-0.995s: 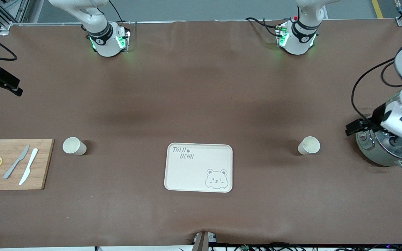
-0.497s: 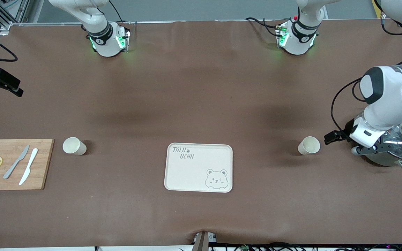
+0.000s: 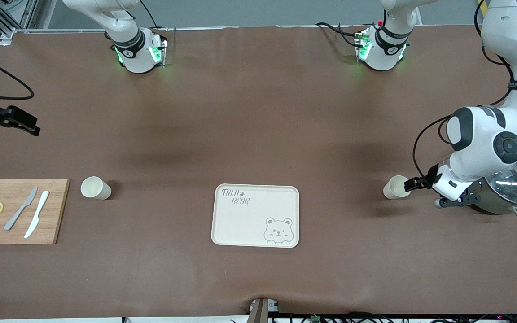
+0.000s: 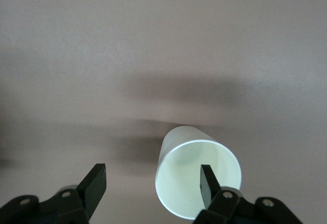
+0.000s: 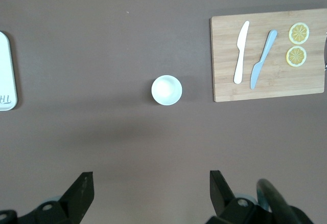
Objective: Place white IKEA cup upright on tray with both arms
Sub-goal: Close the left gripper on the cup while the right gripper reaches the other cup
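The tray (image 3: 256,216) lay flat at the middle of the table, near the front camera, with nothing on it. Two white cups stood upright on the table. One cup (image 3: 395,187) stood toward the left arm's end, well apart from the tray. The other cup (image 3: 94,187) stood toward the right arm's end, just beside the wooden cutting board (image 3: 18,211), which carried two knives and two lemon slices.

The left gripper (image 4: 153,185) was low at the first cup (image 4: 196,178), beside the lidded pot (image 3: 512,188). Its fingers were spread wide and held nothing. In the left wrist view, one finger (image 4: 208,185) showed in front of the cup's mouth while the other finger stood clear of the cup, so the cup was off-centre in the opening. Judgement: this pose suited a rim pinch, one finger inside and one outside the wall, which would keep the cup upright during transfer.

The right gripper (image 5: 148,193) hung high over the table above the second cup (image 5: 166,90), fingers fully apart and empty. Judgement: the height gave its camera a clear overview of the cup, the board and the tray edge (image 5: 7,70) before descent.

Neither cup had yet been grasped.
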### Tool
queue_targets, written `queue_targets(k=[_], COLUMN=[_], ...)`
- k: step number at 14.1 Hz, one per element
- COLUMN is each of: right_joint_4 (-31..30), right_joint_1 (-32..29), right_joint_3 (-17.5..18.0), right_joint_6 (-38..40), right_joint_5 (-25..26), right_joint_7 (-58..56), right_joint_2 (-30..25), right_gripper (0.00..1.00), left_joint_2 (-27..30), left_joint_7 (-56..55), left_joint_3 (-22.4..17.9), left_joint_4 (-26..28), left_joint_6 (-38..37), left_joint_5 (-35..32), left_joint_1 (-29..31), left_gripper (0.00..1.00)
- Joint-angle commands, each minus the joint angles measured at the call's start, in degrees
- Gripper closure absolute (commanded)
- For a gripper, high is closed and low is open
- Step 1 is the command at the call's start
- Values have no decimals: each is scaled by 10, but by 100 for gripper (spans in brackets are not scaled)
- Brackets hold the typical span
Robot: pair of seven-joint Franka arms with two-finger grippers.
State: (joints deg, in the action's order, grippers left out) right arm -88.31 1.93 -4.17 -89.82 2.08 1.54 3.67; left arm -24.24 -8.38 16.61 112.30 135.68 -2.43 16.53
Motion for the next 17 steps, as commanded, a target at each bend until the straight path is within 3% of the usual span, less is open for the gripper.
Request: queue_targets(k=[1, 4, 7, 9, 11, 13, 15, 17], right_joint_4=[5, 6, 1, -14, -69, -125, -154, -154], right_joint_1=[-9, -9, -22, -25, -52, -60, -68, -79], right_joint_3=[6, 7, 7, 7, 7, 7, 7, 7], right_joint_6=[5, -5, -26, -49, -122, -196, -254, -259], right_joint_5=[6, 2, -4, -4, -23, -33, -33, -34], right_joint_7=[-7, -7, -7, -9, -23, -38, -39, -39], right_joint_2=[16, 54, 104, 128, 132, 135, 152, 168], right_gripper=[0, 0, 0, 0, 0, 0, 0, 0], left_joint_2=[5, 7, 1, -5, -12, -17, -20, -16], left_joint_7=[10, 10, 10, 10, 9, 9, 9, 11], left_joint_3=[4, 4, 5, 5, 5, 5, 5, 6], left_joint_4=[3, 19, 21, 21, 21, 20, 17, 15], left_joint_6=[-3, -4, -2, -2, -2, -2, -2, -3], left_joint_5=[-5, -5, -5, -5, -3, -2, -2, -3], left_joint_1=[7, 7, 8, 7, 4, 1, -2, -4], left_gripper=[27, 31, 43, 58, 84, 99, 100, 100])
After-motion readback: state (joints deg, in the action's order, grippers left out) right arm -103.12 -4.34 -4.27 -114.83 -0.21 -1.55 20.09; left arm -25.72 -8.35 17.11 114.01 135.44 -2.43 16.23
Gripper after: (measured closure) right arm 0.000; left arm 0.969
